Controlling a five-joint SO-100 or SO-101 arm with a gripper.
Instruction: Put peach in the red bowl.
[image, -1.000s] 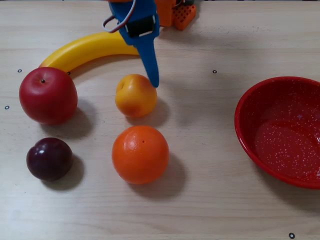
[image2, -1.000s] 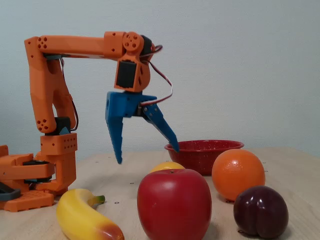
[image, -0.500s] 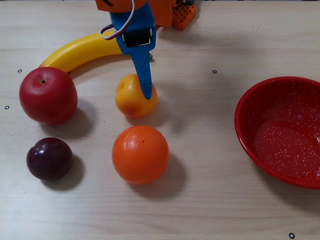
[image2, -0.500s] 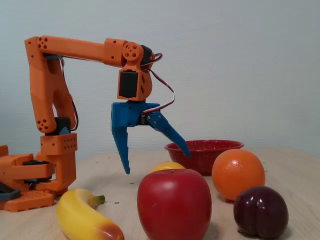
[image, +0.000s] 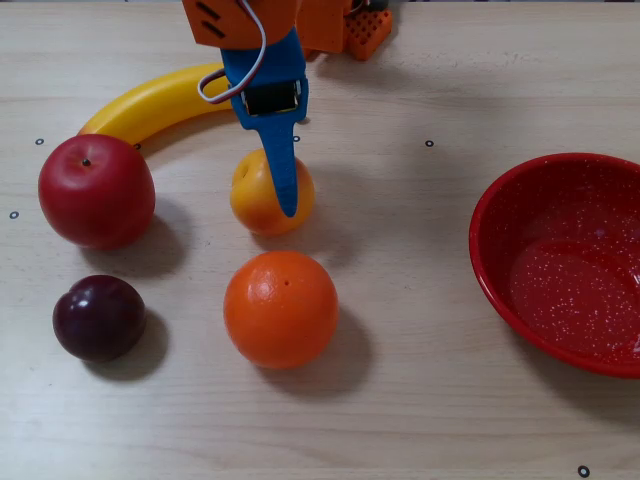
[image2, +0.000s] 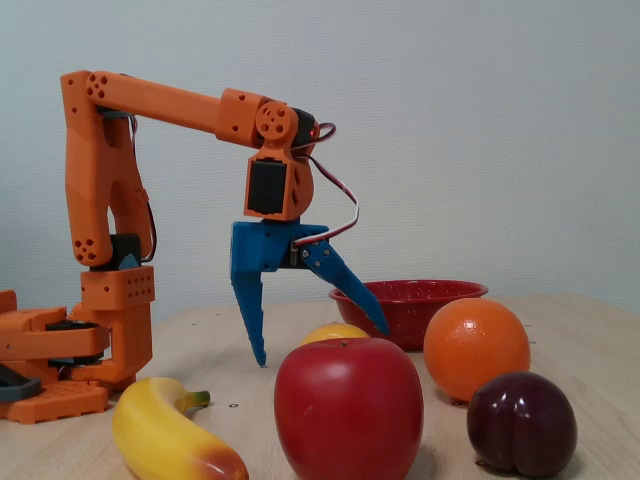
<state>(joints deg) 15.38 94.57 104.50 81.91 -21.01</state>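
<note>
The blue gripper (image2: 320, 345) hangs over the peach (image: 265, 195) with its jaws spread wide, one finger either side, presumably to straddle the fruit before closing. The peach sits on the worktop (image: 420, 400) between the banana (image: 165, 100) and the orange (image: 280, 308), well apart from the red bowl (image: 500, 215) at the right of the top-down view. Since half a second ago the arm has dropped lower and pushed forward over the fruit.
</note>
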